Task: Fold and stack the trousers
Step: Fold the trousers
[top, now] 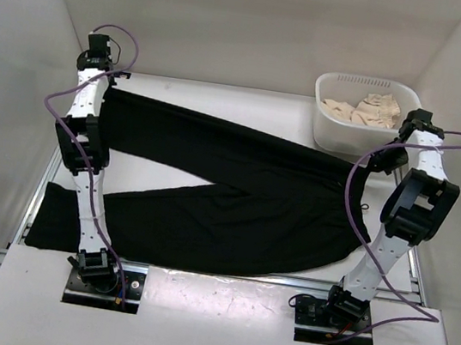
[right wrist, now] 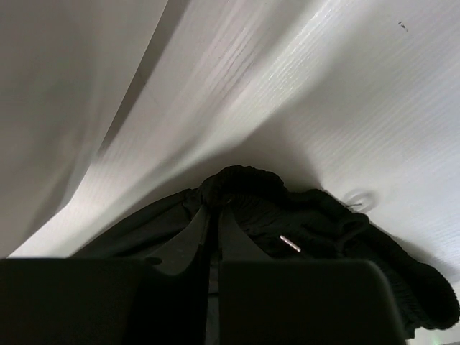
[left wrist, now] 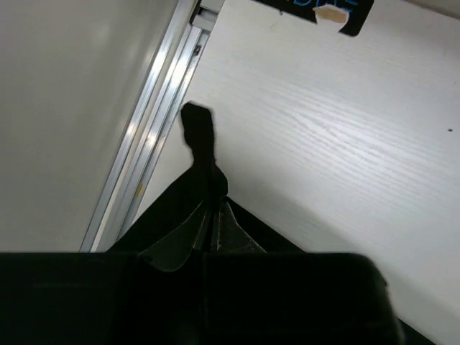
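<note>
From above, we see the trousers point(top: 236, 195) spread across the table point(top: 225, 95). The left gripper point(top: 116, 77) pinches a leg end at upper left, and the right gripper point(top: 381, 160) pinches the waistband at right. In the left wrist view, our fingers point(left wrist: 172, 248) clamp cloth at lower centre. In the right wrist view, they clamp the gathered waistband.

A robotics lab test cell: plain white panels point(top: 236, 17) box in a white surface point(top: 224, 102), aluminium rail point(top: 37, 187) lines its left edge, and a cabled left arm point(top: 89, 130) and right arm point(top: 413, 200) are bolted at its near edge.
</note>
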